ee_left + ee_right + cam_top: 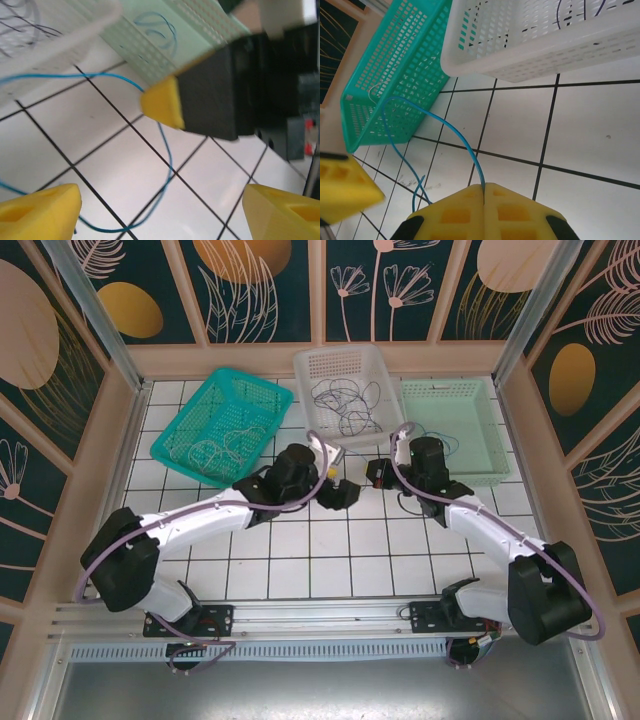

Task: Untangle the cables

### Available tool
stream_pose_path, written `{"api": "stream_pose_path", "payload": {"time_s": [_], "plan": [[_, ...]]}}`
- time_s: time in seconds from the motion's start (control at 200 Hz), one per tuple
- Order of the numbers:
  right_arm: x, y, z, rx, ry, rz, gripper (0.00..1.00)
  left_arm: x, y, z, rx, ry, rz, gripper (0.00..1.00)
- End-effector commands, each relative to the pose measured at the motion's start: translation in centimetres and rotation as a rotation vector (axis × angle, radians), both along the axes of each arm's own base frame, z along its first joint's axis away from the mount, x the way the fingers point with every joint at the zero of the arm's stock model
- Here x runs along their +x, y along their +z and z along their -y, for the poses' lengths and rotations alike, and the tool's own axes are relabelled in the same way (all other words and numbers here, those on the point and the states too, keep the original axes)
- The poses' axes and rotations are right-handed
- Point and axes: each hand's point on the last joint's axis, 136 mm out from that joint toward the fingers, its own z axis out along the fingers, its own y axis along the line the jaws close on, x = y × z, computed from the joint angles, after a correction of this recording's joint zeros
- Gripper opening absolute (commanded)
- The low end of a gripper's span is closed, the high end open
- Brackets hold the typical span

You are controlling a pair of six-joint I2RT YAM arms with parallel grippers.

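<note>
Closed yellow-tipped right gripper (484, 196) pinches the thin blue cable (482, 177), which loops over the white tiled table (580, 130) between the fingers of the wide-open, empty left gripper (160, 215); advisable: centre the strand before closing, then draw apart gently.

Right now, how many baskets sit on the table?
3: the teal basket back left, the white basket in the middle, the pale green basket back right.

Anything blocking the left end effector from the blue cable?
Nothing visible: the blue cable crosses bare tile in front of the open left end effector; the right end effector, shut on it, sits just beyond.
</note>
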Motion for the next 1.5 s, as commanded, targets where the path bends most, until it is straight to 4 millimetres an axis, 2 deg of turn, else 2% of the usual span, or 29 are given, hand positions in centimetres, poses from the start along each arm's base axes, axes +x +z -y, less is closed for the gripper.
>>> {"api": "stream_pose_path", "payload": {"time_s": [0.0,0.115,0.34,0.515,0.736,0.751,0.801,0.856,0.936,0.971,1.026,1.171,1.241,1.491], "plan": [[-0.1,0.4,0.0,-0.001,0.044,-0.025,0.0,-1.3,1.0,1.6,0.043,-0.135,0.091,0.83],[-0.2,0.5,-0.2,0.008,0.067,-0.035,0.0,-2.0,0.4,2.6,0.096,-0.207,0.144,0.83],[-0.5,0.3,-0.3,0.012,0.088,-0.051,0.0,-1.5,-0.6,3.0,0.199,-0.268,0.219,0.82],[-0.5,1.0,-0.3,0.028,0.092,-0.042,0.0,-0.1,-3.1,2.3,0.34,-0.243,0.228,0.82],[-0.3,1.6,0.2,0.029,0.074,-0.028,0.0,-0.3,-4.8,2.4,0.375,-0.275,0.197,0.81],[-0.2,1.6,0.3,0.028,0.07,-0.027,0.0,-0.4,-6.0,2.4,0.394,-0.279,0.176,0.8],[0.0,1.8,0.5,0.029,0.059,-0.023,0.0,-0.5,-6.8,2.3,0.406,-0.283,0.158,0.79],[0.1,2.1,0.7,0.036,0.051,-0.019,0.0,-0.5,-7.4,2.2,0.414,-0.279,0.145,0.73],[0.3,2.4,0.9,0.038,0.032,-0.004,0.0,-0.2,-7.8,2.1,0.419,-0.253,0.138,0.59],[0.3,2.6,1.0,0.042,0.023,0.006,0.0,-0.1,-8.0,2.1,0.417,-0.245,0.133,0.57],[0.5,3.1,1.2,0.052,0.008,0.022,0.0,0.0,-7.8,2.3,0.402,-0.234,0.126,0.53],[0.8,3.8,1.8,0.068,-0.043,0.057,0.0,0.3,-7.6,2.6,0.37,-0.19,0.105,0.3],[0.9,4.1,2.1,0.08,-0.072,0.064,0.0,0.6,-7.4,2.7,0.36,-0.152,0.092,0.23],[1.0,5.1,2.6,0.205,-0.167,0.088,0.0,1.1,-7.2,3.7,0.285,-0.035,-0.006,0.05]]}}
